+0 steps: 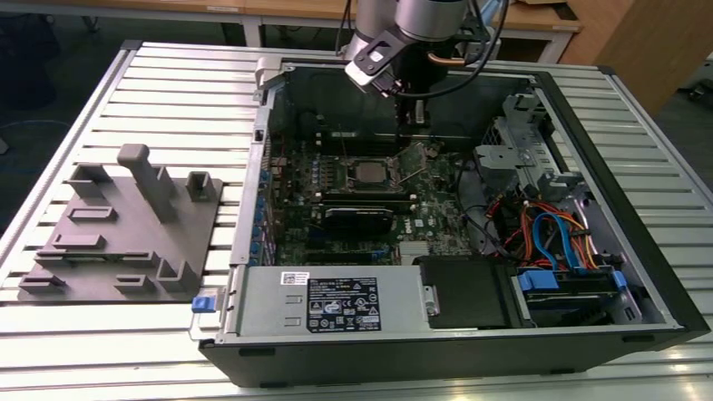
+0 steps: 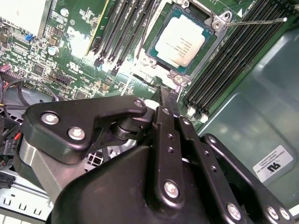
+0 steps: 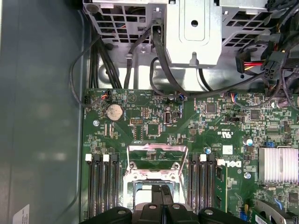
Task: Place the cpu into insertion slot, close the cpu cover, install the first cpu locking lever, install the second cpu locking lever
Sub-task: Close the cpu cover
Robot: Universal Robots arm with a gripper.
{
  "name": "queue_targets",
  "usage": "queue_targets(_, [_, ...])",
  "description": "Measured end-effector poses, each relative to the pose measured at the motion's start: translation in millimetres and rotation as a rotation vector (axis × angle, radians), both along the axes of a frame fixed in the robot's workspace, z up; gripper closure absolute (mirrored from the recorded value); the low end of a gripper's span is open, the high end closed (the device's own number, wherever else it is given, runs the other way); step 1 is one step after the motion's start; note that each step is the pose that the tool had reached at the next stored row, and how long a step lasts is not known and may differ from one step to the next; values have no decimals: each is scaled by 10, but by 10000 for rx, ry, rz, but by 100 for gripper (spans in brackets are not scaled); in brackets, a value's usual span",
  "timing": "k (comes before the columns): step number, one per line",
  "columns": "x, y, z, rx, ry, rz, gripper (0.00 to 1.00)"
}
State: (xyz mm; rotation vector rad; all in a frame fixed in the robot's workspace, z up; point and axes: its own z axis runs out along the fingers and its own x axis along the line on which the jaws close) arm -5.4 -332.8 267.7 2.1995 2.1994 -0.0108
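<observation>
The cpu sits in the insertion slot, with the cpu cover tipped up. Close by, the gripper hovers, fingers pressed together, empty.

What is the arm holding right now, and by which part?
Nothing that shows: the gripper has its fingers together with nothing between them, and the chip lies in its socket.

My pincer hung inside the open computer case near the desk's far edge, just beyond the cpu.
</observation>
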Motion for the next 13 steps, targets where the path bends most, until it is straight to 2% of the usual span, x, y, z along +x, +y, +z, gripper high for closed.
queue_targets(13, [55, 0, 0, -1, 0, 0, 90])
